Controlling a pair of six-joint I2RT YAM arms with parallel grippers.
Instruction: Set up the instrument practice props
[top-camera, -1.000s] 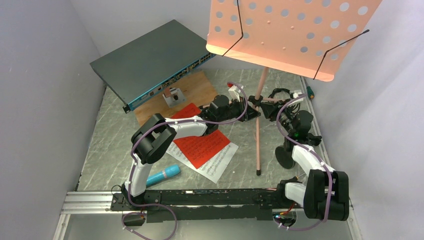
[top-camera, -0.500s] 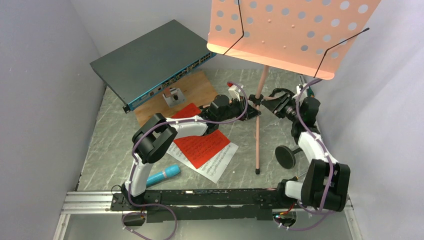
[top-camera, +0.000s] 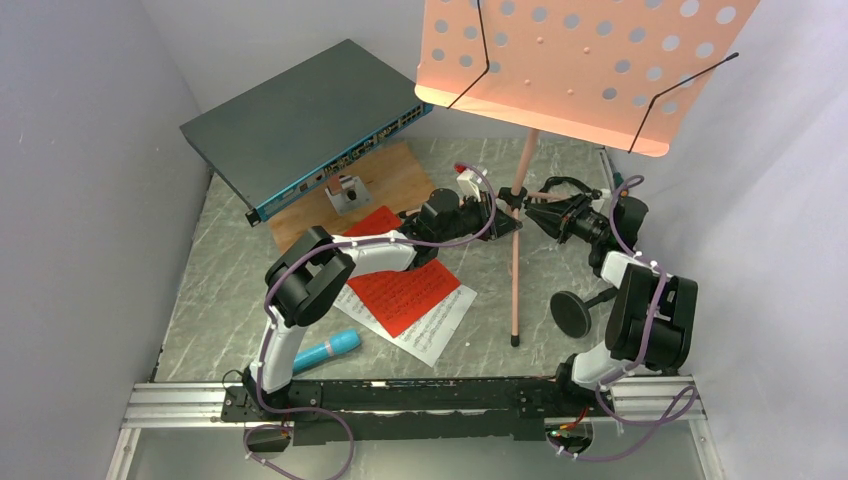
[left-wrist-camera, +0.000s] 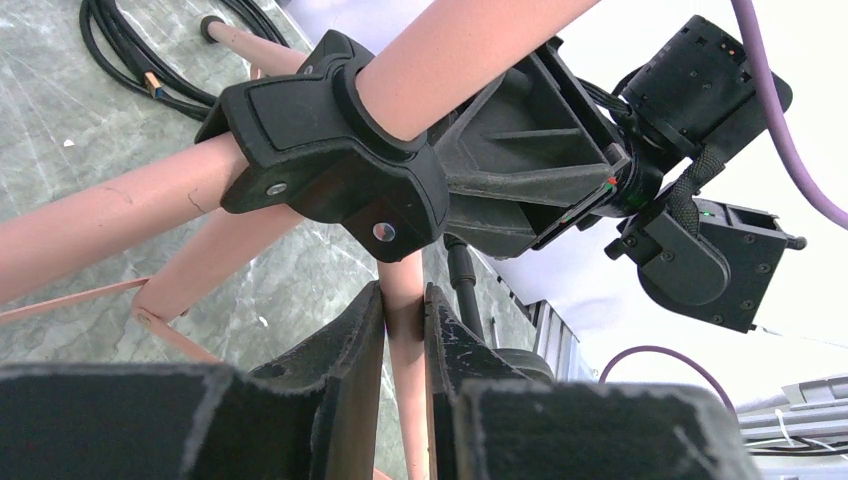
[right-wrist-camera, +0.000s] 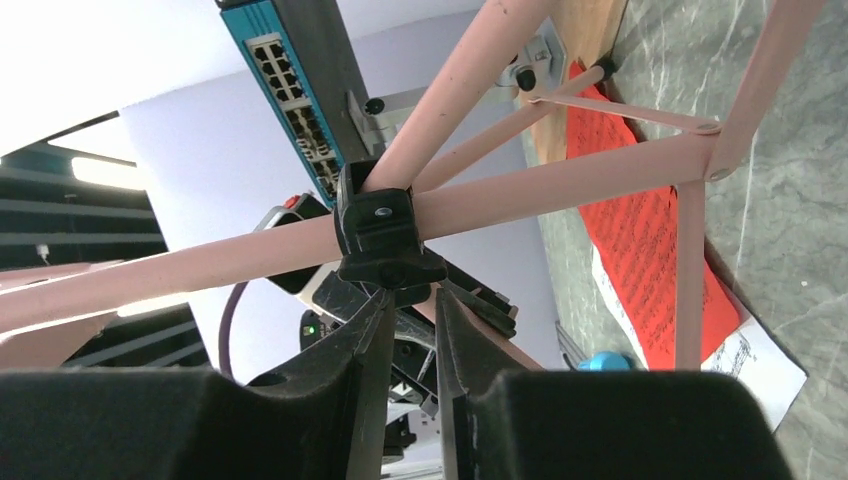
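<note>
At 1 o'clock on the table (top-camera: 230, 290), upright on its tripod legs, the salmon-pink music stand (top-camera: 590, 70). Reaching in from 9 o'clock, the left hand (left-wrist-camera: 405, 310), pinching a pink leg just below the black hub (left-wrist-camera: 330, 150). From 3 o'clock, the right hand (right-wrist-camera: 408, 305), fingers nearly together right under that hub; cannot tell whether gripping anything. Flat at 7 o'clock of the hub, red and white sheet-music pages (top-camera: 405, 295); further toward 7, the cyan-blue microphone (top-camera: 328, 350), lying down. At 5 o'clock of the hub, the black round-base mic stand (top-camera: 572, 313).
</note>
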